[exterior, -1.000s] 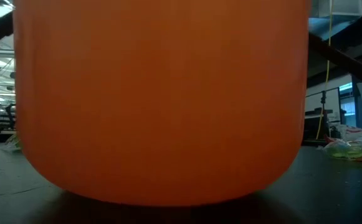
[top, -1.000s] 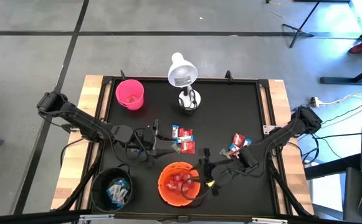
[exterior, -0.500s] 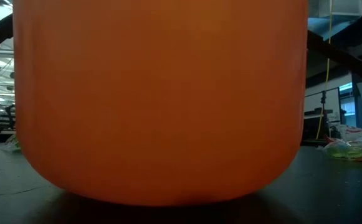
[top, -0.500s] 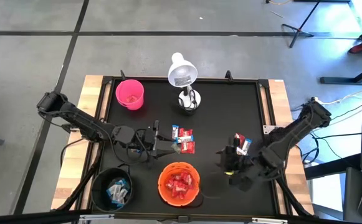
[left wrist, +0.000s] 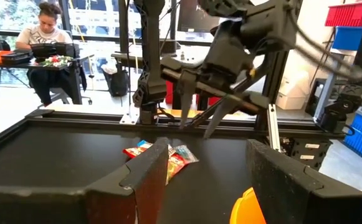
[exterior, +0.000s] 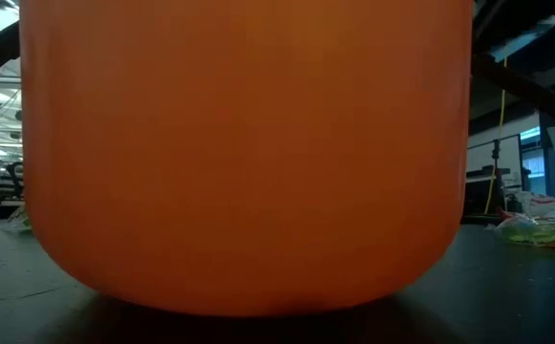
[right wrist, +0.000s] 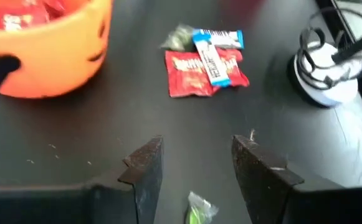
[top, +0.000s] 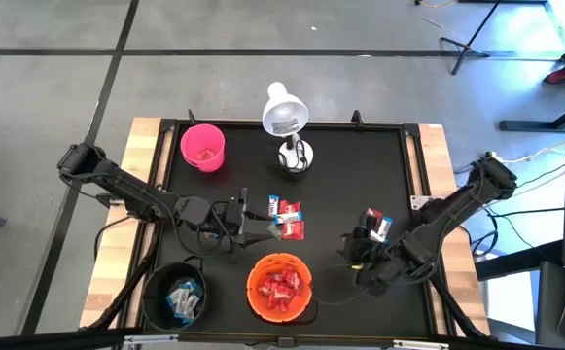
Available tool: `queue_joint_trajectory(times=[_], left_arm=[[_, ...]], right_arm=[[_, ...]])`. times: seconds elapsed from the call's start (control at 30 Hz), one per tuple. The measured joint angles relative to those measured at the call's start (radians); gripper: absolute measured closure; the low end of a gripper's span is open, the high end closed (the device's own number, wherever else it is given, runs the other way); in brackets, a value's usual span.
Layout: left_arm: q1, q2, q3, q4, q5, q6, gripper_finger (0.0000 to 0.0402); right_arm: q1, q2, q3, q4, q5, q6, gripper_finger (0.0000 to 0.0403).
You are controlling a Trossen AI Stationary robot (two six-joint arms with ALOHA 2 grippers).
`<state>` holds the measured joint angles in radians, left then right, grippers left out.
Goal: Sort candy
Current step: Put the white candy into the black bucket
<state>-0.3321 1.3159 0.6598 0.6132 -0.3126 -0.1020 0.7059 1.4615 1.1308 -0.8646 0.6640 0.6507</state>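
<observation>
Candy lies in two small piles on the black mat. The middle pile (top: 287, 220) of red and blue-and-white wrappers also shows in the left wrist view (left wrist: 162, 155) and the right wrist view (right wrist: 207, 65). The right pile (top: 372, 225) lies farther right. More red candy fills the orange bowl (top: 280, 288), and blue candy sits in the black bowl (top: 178, 296). My left gripper (top: 264, 231) (left wrist: 205, 168) is open, just left of the middle pile. My right gripper (top: 353, 251) (right wrist: 196, 163) is open, low over the mat beside the right pile, with a small green wrapper (right wrist: 199, 208) below it.
A pink cup (top: 202, 146) stands at the far left of the mat, and a white desk lamp (top: 284, 122) at the far middle, its base in the right wrist view (right wrist: 327, 71). The orange bowl (exterior: 248, 153) fills the low view. A person sits beyond the table (left wrist: 47, 37).
My right gripper has drawn back from the orange bowl's right rim toward the table's right edge and now hovers near the right candy pile. The left arm has kept still.
</observation>
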Motion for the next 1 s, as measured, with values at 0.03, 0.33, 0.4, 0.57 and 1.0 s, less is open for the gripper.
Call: queue_joint_trajectory(times=[0.03,0.33,0.4,0.57,1.0], left_arm=[[0.0,0.0,0.0,0.0,0.0,0.0,0.0198],[0.007,-0.001,0.0,0.0,-0.029,0.014,0.0198],[0.019,-0.004,0.0,-0.004,-0.037,0.027,0.0198],[0.099,-0.009,0.0,-0.085,0.01,0.027,0.0198],[0.249,-0.053,0.0,-0.302,0.121,-0.001,0.0198]], right_arm=[[0.0,-0.007,-0.016,0.0,0.002,0.012,0.0217],[-0.022,-0.048,-0.092,0.015,0.052,0.075,0.0217],[-0.048,-0.045,-0.093,0.021,0.064,0.04,0.0217],[-0.175,-0.039,-0.093,0.157,0.008,-0.191,0.0217],[-0.53,-0.003,-0.094,0.513,-0.486,-0.646,0.0217]])
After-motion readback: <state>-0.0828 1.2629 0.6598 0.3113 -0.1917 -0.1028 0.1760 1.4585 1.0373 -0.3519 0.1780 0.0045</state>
